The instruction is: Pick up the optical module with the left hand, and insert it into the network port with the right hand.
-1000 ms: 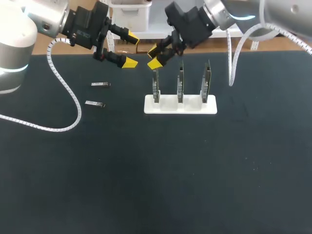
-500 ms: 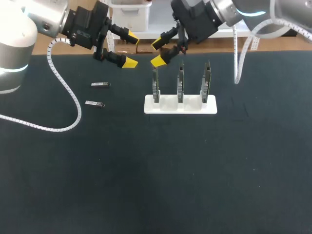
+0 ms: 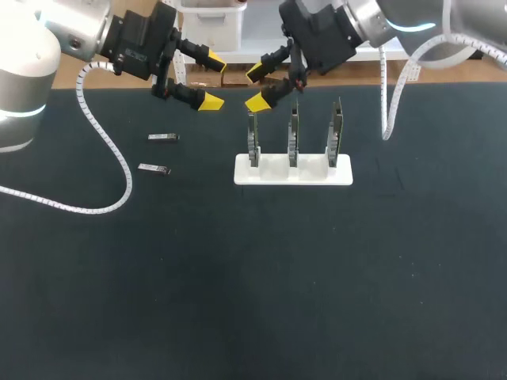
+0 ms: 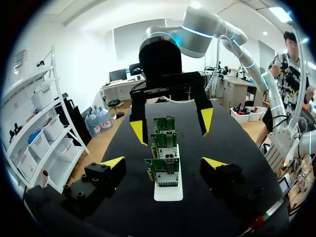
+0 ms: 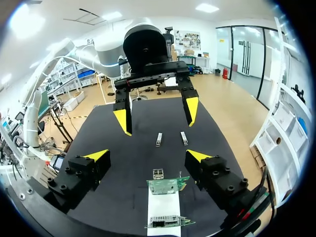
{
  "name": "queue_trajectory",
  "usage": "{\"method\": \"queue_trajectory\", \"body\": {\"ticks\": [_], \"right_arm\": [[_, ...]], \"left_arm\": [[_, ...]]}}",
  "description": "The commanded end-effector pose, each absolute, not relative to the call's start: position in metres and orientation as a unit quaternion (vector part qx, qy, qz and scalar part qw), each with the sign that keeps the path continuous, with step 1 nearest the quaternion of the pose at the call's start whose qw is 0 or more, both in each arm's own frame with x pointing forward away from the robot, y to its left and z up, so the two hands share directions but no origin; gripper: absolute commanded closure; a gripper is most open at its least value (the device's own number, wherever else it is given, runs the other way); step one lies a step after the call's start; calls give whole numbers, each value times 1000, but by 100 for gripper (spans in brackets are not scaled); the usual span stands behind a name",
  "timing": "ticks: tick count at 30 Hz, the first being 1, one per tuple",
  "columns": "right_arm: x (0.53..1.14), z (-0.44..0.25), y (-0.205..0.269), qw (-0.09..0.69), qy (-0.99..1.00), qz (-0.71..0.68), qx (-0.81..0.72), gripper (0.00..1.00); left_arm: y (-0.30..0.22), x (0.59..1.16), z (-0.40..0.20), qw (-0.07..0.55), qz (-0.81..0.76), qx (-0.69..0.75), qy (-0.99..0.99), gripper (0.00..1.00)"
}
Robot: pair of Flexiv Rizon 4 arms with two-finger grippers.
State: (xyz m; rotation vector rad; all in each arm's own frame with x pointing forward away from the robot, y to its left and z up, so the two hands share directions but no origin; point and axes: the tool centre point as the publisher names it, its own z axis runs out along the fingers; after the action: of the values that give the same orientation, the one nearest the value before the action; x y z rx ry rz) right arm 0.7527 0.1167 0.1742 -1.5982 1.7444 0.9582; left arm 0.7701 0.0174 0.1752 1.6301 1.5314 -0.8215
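Head view shows the black table (image 3: 238, 277), the left gripper (image 3: 212, 80) and right gripper (image 3: 255, 88) hanging spread and empty above it, the white card stand (image 3: 293, 171), and two optical modules (image 3: 163, 137) lying flat near the left gripper, probably light, rigid and slick, best pinched across their long sides.

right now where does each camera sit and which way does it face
Head view: above and behind the robot, looking down on the table; left arm and right arm enter from upper corners.
Left wrist view: on the left arm, looking past its open jaws at the white holder, right arm beyond.
Right wrist view: on the right arm, facing back over the holder toward two optical modules and the left arm.
Shared: both wrist views see the holder, from opposite ends.
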Motion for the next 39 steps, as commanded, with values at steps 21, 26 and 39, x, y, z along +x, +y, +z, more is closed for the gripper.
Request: {"method": "queue_trajectory", "body": {"ticks": [21,26,39], "right_arm": [[750,178,120,286,650,351,-611,100],[751,176,120,281,656,343,-611,100],[750,161,118,275,668,344,-600,100]], "left_arm": [[17,772,176,367,-320,637,598,0],[17,772,176,367,-320,637,598,0],[17,772,176,367,-320,637,598,0]]}}
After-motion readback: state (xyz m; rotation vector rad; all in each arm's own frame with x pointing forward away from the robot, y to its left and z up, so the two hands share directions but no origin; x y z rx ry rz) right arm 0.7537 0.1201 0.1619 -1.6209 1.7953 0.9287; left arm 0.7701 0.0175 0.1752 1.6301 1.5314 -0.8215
